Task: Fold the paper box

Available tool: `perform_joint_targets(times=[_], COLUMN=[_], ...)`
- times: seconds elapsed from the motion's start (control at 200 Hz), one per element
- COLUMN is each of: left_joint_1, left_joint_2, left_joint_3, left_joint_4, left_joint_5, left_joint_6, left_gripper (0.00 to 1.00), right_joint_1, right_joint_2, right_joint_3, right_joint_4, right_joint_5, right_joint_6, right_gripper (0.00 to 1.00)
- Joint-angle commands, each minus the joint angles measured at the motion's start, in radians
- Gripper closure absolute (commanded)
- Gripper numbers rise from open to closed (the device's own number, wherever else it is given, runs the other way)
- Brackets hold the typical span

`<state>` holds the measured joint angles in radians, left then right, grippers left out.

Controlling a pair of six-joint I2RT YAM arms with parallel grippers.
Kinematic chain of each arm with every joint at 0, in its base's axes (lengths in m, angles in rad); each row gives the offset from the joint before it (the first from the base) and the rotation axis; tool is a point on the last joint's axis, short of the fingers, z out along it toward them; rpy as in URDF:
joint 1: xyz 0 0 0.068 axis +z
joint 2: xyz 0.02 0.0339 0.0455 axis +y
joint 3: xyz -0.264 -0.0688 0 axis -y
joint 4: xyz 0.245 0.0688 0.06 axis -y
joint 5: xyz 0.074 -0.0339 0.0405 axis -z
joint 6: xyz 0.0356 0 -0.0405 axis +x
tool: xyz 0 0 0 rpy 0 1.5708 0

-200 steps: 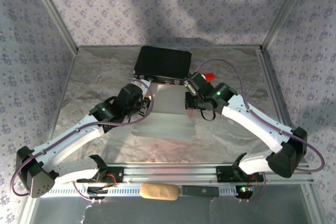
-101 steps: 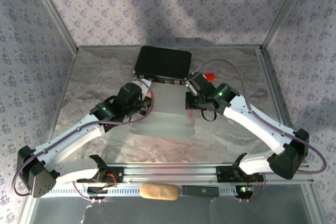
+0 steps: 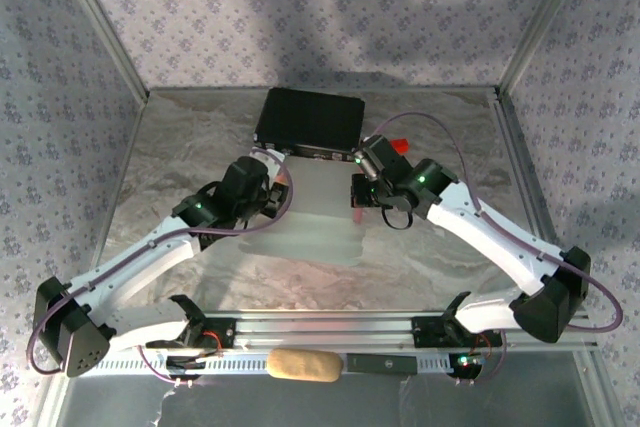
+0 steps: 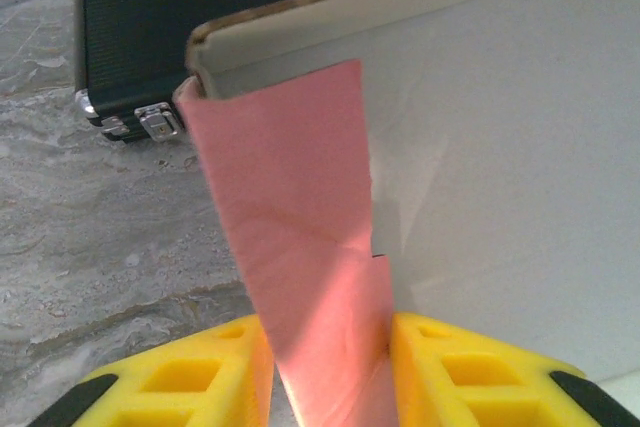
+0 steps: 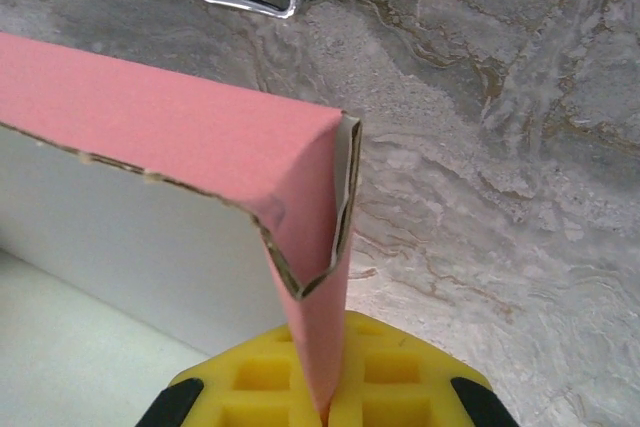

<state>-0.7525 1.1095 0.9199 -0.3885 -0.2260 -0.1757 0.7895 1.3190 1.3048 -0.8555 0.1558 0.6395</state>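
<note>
From the top camera, the paper box (image 3: 320,219) lies in the middle of the table (image 3: 190,147), with its long axis running from left to right. The left gripper (image 3: 272,197) is at its left edge and the right gripper (image 3: 362,209) at its right edge, both equally near. The black case (image 3: 310,119) stands just behind the box, so there is little room on the far side. The near side of the table is free.

In the left wrist view, the yellow fingers (image 4: 190,387) stand apart. A pink flap (image 4: 295,247) rises in the gap with its flat face to the camera, so it is not pinched. The pale inner wall (image 4: 500,147) is at the right of the flap, and the case's latch (image 4: 155,125) is beyond it.

In the right wrist view, the pads (image 5: 390,377) are closed on the pink wall (image 5: 150,112) at a folded corner. I judge that the next fold must go inward, toward the box centre.
</note>
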Motion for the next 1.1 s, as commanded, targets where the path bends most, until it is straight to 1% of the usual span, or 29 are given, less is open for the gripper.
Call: perform_joint_targets(times=[0.0, 0.07, 0.125, 0.22, 0.38, 0.45, 0.495, 0.52, 0.54, 0.66, 0.76, 0.82, 0.904, 0.959, 1.034, 1.094], left_joint_1=[0.026, 0.046, 0.058, 0.073, 0.079, 0.079, 0.079, 0.079, 0.076, 0.052, 0.002, -0.032, -0.102, -0.145, -0.198, -0.216], left_joint_2=[-0.023, -0.027, -0.03, -0.032, -0.016, -0.013, -0.018, -0.024, -0.028, -0.052, -0.055, -0.043, -0.001, 0.035, 0.076, 0.1], left_joint_3=[-0.023, -0.028, -0.03, -0.033, -0.033, -0.032, -0.035, -0.039, -0.041, -0.058, -0.06, -0.049, -0.009, 0.021, 0.05, 0.068], left_joint_4=[0.022, 0.02, 0.023, 0.028, 0.048, 0.046, 0.049, 0.05, 0.052, 0.06, 0.054, 0.035, -0.037, -0.09, -0.138, -0.18], left_joint_5=[0.035, 0.061, 0.078, 0.124, 0.205, 0.183, 0.159, 0.143, 0.131, 0.027, -0.091, -0.203, -0.442, -0.554, -0.672, -0.723], left_joint_6=[-0.004, -0.007, -0.008, -0.007, -0.008, -0.015, -0.021, -0.024, -0.027, -0.043, -0.049, -0.065, -0.125, -0.158, -0.203, -0.249], left_gripper=[0.61, 0.6, 0.61, 0.71, 0.82, 0.93, 0.98, 1.0, 1.0, 1.0, 1.0, 1.0, 1.0, 1.0, 1.0, 1.0], right_joint_1=[-0.007, -0.01, -0.012, -0.012, -0.016, -0.016, -0.016, -0.016, -0.015, -0.006, 0.012, 0.021, 0.033, 0.039, 0.044, 0.045], right_joint_2=[-0.037, -0.042, -0.043, -0.047, -0.05, -0.05, -0.051, -0.05, -0.05, -0.042, -0.027, -0.015, 0.002, 0.01, 0.02, 0.027], right_joint_3=[0.005, 0.001, -0.002, -0.008, -0.019, -0.021, -0.021, -0.021, -0.019, -0.016, -0.008, 0.0, 0.011, 0.014, 0.012, 0.01], right_joint_4=[0.038, 0.044, 0.044, 0.049, 0.064, 0.064, 0.064, 0.063, 0.062, 0.05, 0.032, 0.019, -0.003, -0.005, -0.002, -0.004], right_joint_5=[-0.044, -0.049, -0.05, -0.055, -0.064, -0.064, -0.062, -0.06, -0.057, -0.029, 0.01, 0.038, 0.067, 0.073, 0.073, 0.072], right_joint_6=[-0.003, -0.003, -0.002, -0.003, -0.003, -0.003, -0.003, -0.033, -0.035, -0.032, -0.019, -0.018, 0.014, 0.021, 0.026, 0.03], right_gripper=[1.0, 1.0, 1.0, 1.0, 1.0, 1.0, 1.0, 1.0, 1.0, 1.0, 1.0, 1.0, 1.0, 1.0, 1.0, 1.0])
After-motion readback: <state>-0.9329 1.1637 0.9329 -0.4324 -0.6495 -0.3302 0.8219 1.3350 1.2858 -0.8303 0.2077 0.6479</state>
